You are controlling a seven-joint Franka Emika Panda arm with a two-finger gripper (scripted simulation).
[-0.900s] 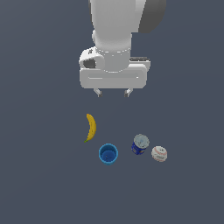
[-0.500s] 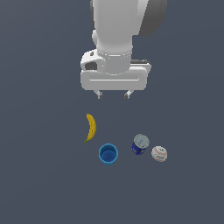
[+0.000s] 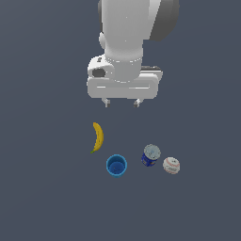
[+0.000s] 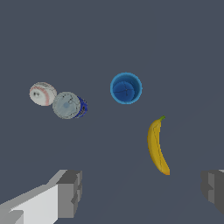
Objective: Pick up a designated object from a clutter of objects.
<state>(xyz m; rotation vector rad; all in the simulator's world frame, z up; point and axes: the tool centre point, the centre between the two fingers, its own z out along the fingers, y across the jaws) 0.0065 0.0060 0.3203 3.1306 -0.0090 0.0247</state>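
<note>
claw [image 3: 122,102]: spread wide, gripping nothing, raised above the worktop [image 3: 42,188] | banana [image 3: 97,137]: flat on the worktop, apart from the claw, toward the exterior view's left | cup [image 3: 116,165]: near the banana's stem end | can [image 3: 150,155]: just beside the baseball [image 3: 171,165]

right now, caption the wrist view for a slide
Open claw above banana, blue cup, can and baseball.
</note>
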